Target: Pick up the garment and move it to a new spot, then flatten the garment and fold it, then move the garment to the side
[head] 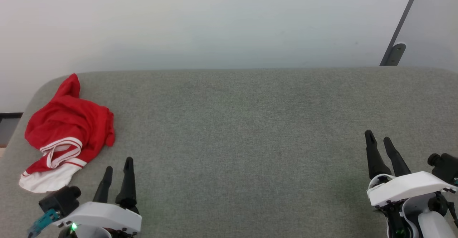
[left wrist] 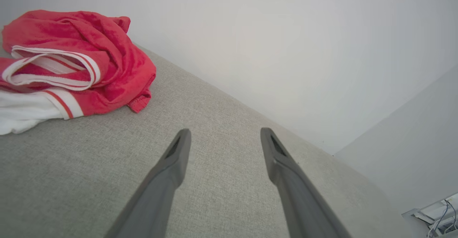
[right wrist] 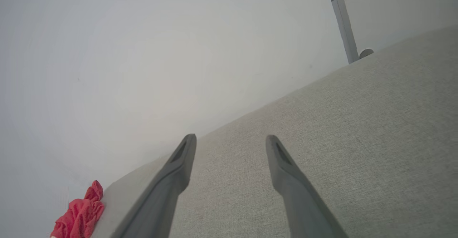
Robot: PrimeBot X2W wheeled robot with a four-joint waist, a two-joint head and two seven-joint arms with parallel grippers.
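I see a plain pale wall (head: 214,23) across the whole back of the head view. Below it lies a wide surface (head: 250,123) covered in grey woven fabric, with a rounded corner at the far left.

The garment (head: 68,123) sits crumpled in a heap on that far-left corner, close to the left edge of the surface. It is mostly red. A loop of red-and-white striped trim lies on top of the heap, and a white sleeve spills out at the near end, towards my left arm. I cannot make out any lettering in the folds. In the left wrist view the heap lies up and to the left of the fingers, with a hemmed red corner resting on the fabric. In the right wrist view it is a small red bunch at the far corner, well apart from that arm.

The right gripper (head: 378,135) is at the lower right, over bare fabric. It is released, with its 2 fingers spread apart and touching no cloth.

The left gripper (head: 118,163) is at the lower left, just beside the garment's white end but apart from it. It is also released, and the left wrist view shows its 2 fingers spread wide over the grey fabric.

A thin grey strip (head: 400,23) runs at a slant down the wall at the upper right, ending in a small rounded foot (head: 395,53) just behind the surface's far edge.
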